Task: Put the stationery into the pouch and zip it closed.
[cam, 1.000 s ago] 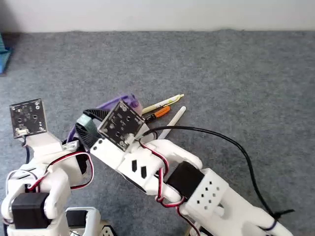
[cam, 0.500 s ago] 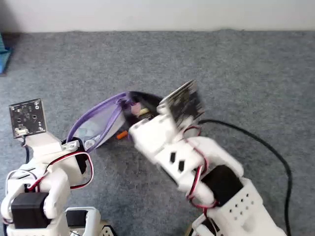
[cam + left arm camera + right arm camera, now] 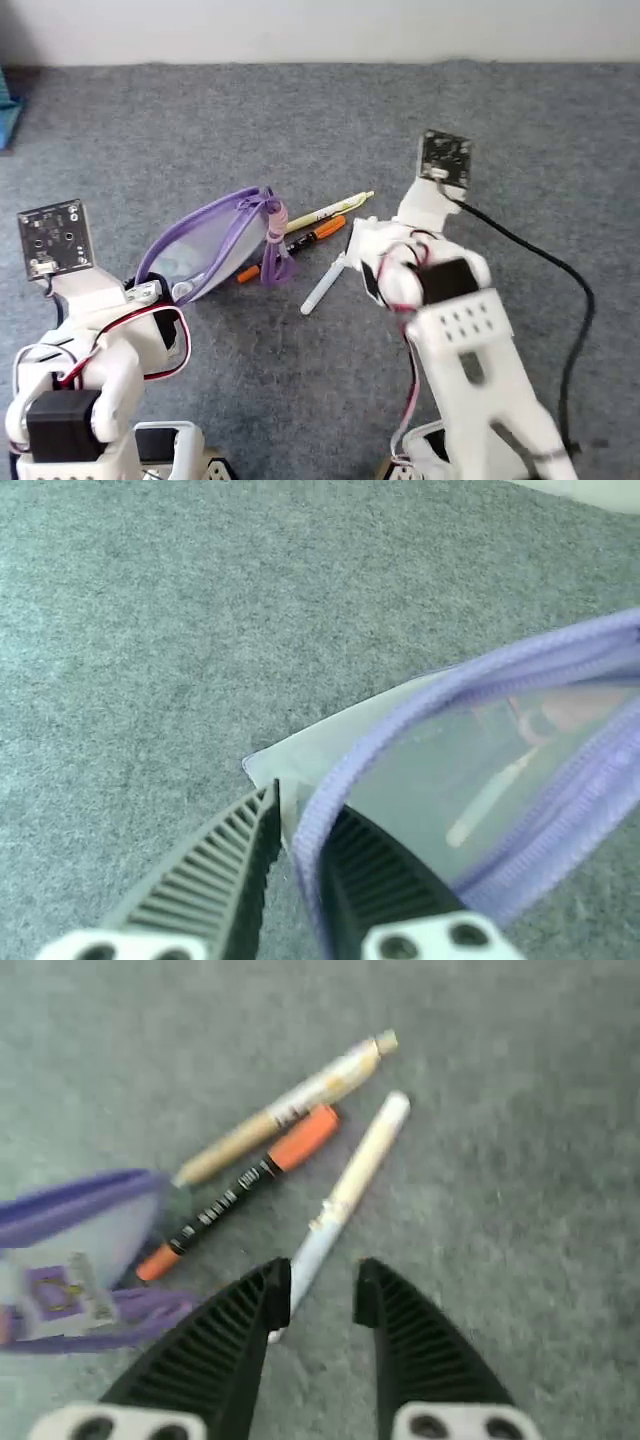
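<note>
A translucent pouch (image 3: 205,250) with purple zip trim lies left of centre, its mouth facing right. My left gripper (image 3: 298,825) is shut on the pouch's (image 3: 450,780) near left corner, low at the left in the high view (image 3: 150,293). Right of the mouth lie a beige pen (image 3: 330,210), an orange marker (image 3: 305,238) and a white pen (image 3: 335,268). My right gripper (image 3: 320,1285) hangs open above the white pen (image 3: 350,1185), with nothing in it. The beige pen (image 3: 290,1105) and orange marker (image 3: 245,1190) lie beyond, beside the pouch's mouth (image 3: 80,1215).
Grey carpet (image 3: 520,120) covers the table, with open room at the far side and right. A white wall (image 3: 320,30) runs along the back. A blue object (image 3: 6,110) sits at the far left edge. A black cable (image 3: 560,290) trails behind the right arm.
My right arm has swung from over the pouch to the right, uncovering the pouch, and now hangs over the pens. The left arm has kept still with the pouch corner.
</note>
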`<state>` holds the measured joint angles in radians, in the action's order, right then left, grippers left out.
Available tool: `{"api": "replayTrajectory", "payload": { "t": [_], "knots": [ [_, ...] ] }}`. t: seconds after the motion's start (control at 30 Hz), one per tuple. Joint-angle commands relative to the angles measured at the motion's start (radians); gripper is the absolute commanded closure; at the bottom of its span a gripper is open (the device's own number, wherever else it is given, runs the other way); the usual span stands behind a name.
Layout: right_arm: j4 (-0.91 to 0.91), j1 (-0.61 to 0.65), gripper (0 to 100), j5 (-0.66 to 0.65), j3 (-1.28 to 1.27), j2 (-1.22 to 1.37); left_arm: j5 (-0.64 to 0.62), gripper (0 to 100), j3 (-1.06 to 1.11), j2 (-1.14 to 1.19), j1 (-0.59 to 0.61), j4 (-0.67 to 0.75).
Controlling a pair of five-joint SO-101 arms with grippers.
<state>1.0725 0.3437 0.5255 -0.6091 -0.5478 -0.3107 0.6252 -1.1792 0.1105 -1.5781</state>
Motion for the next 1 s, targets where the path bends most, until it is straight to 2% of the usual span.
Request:
{"api": "replayTrajectory", "payload": {
  "t": [0.0,0.4,0.8,0.87,0.97],
  "knots": [
    [0.073,-0.008,78.1,0.035,0.149,0.15,-0.006,99,0.015,0.006,0.006,0.017],
    [0.131,-0.016,76.9,0.04,0.624,0.72,-0.006,99,0.015,0.006,0.008,0.017],
    [0.197,-0.077,77.2,0.04,0.945,1.121,-0.006,99,0.015,0.006,0.009,0.017],
    [0.197,-0.094,79.8,0.038,0.991,1.17,-0.006,99,0.015,0.006,0.009,0.017],
    [0.202,-0.102,88.8,0.034,1.056,1.234,-0.006,99,0.015,0.006,0.009,0.017]
  ]
}}
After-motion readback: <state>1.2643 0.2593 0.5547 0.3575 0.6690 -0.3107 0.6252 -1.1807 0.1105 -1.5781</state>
